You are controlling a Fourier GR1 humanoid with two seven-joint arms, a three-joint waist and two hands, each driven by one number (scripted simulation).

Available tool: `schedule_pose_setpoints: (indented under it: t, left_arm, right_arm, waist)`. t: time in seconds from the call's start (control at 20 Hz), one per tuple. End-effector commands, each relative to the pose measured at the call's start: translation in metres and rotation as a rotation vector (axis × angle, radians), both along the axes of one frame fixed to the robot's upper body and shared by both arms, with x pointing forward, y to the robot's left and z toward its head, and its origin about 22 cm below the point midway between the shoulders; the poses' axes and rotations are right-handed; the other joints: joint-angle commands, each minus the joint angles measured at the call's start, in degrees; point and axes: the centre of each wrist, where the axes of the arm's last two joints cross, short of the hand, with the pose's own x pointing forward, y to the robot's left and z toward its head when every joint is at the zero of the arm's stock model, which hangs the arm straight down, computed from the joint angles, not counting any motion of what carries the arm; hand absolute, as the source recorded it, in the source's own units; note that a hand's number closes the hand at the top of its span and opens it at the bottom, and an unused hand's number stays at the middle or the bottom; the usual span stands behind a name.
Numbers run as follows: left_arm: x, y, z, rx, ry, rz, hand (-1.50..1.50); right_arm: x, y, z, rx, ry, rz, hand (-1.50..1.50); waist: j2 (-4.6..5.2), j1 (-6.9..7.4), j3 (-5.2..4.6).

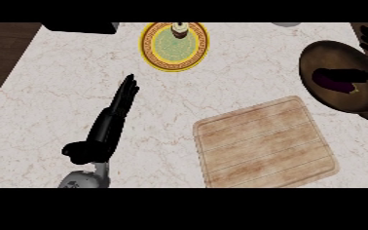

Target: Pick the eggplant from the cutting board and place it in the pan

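Head view shows the eggplant (pixel 336 81) lying in the brown pan (pixel 316 61) at the right edge, and the cutting board (pixel 265 143) is bare. So the job looks done, I think, though the pan is partly cut off. A good next step is drawing the right hand back from the pan. The left hand (pixel 108 122) rests on the tabletop (pixel 64 87) with straight fingers, holding nothing. The right hand is partly seen at the right edge, over the pan.

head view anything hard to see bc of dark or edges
In the head view, the dark eggplant barely stands out inside the dark brown pan, which the right edge cuts off; the black left hand shows clearly against the pale marble counter; the right hand is only partly in frame.
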Motion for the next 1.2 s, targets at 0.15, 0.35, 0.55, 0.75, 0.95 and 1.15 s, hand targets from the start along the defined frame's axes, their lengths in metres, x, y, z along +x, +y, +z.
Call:
schedule_pose_setpoints:
  t: [0.15, 0.35, 0.55, 0.75, 0.95, 1.15]
  left_arm:
    - [-0.005, 0.009, -0.011, 0.032, 0.013, 0.037, 0.00]
    - [-0.001, 0.018, 0.000, 0.006, -0.004, 0.034, 0.00]
    - [-0.008, 0.014, -0.002, 0.018, 0.019, 0.050, 0.00]
    - [-0.005, 0.028, 0.008, 0.017, 0.015, 0.052, 0.00]
    - [-0.008, 0.011, 0.002, 0.001, 0.022, 0.054, 0.00]
    - [0.003, -0.004, -0.008, -0.011, 0.025, 0.053, 0.00]
  right_arm:
    - [-0.028, -0.040, -0.003, 0.204, -0.132, -0.008, -1.50]
    - [-0.050, -0.068, 0.000, 0.328, -0.159, 0.071, -1.50]
    - [-0.074, -0.088, -0.008, 0.426, -0.134, 0.196, -1.50]
    - [-0.093, -0.109, 0.000, 0.416, -0.155, 0.268, -1.50]
    - [-0.111, -0.104, -0.032, 0.401, -0.146, 0.323, -1.50]
    - [-0.128, -0.111, -0.040, 0.369, -0.160, 0.322, -1.50]
  waist:
    - [-0.40, -1.29, -0.07]
    - [-1.00, -2.29, -0.17]
    - [-1.15, -2.65, -0.17]
    - [-1.21, -2.47, -0.18]
    - [-1.26, -2.57, -0.17]
    - [-1.36, -3.39, -0.24]
